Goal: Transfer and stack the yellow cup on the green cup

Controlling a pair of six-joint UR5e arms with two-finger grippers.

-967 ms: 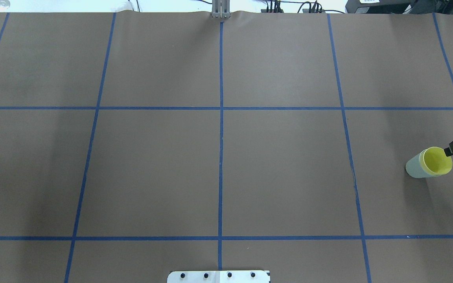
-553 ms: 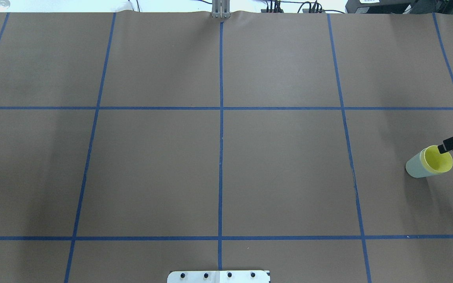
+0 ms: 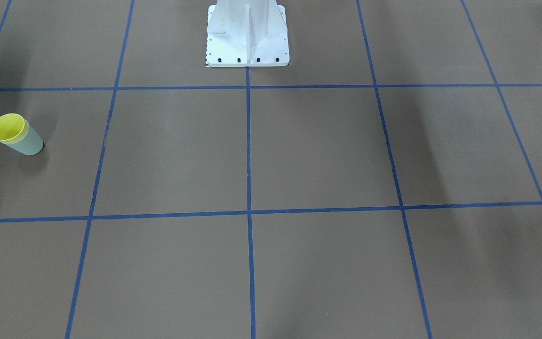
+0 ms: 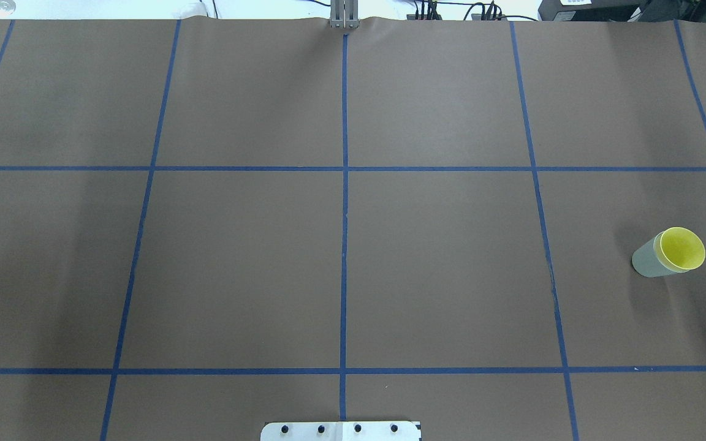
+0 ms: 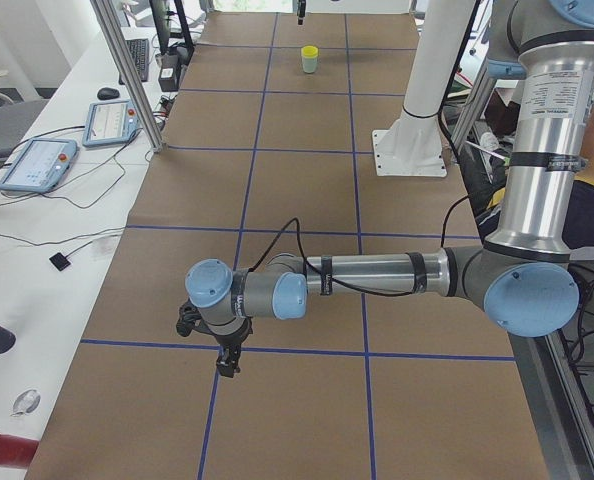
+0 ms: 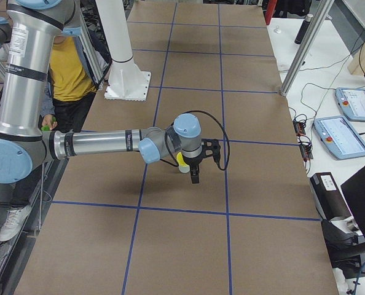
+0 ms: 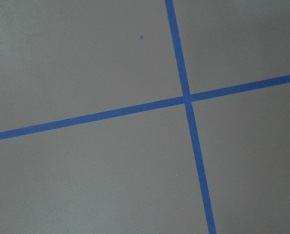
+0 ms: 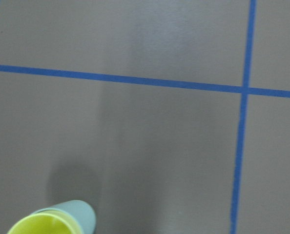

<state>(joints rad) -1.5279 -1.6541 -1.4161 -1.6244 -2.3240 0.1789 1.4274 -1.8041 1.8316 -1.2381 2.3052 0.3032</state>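
The yellow cup [image 4: 683,248] sits nested inside the green cup [image 4: 646,261], standing upright near the table's right edge. The pair also shows in the front view, yellow cup [image 3: 8,127] in green cup [image 3: 30,144], and at the bottom of the right wrist view [image 8: 37,225]. Nothing touches the cups. My right gripper [image 6: 193,177] hangs above and beside them and shows only in the side views, and it is open. My left gripper [image 5: 227,364] hovers low over the table's far left end; it is open too.
The robot's white base [image 3: 247,35] stands at the table's near middle edge. Blue tape lines [image 4: 344,184] divide the brown table cover into squares. Tablets [image 5: 37,165] lie on a side bench. A person in a yellow shirt [image 6: 69,70] stands behind the robot.
The right gripper's dark fingertip, which was at the yellow cup's rim, has drawn away to the right and left the overhead view. The nested cups stay in place.
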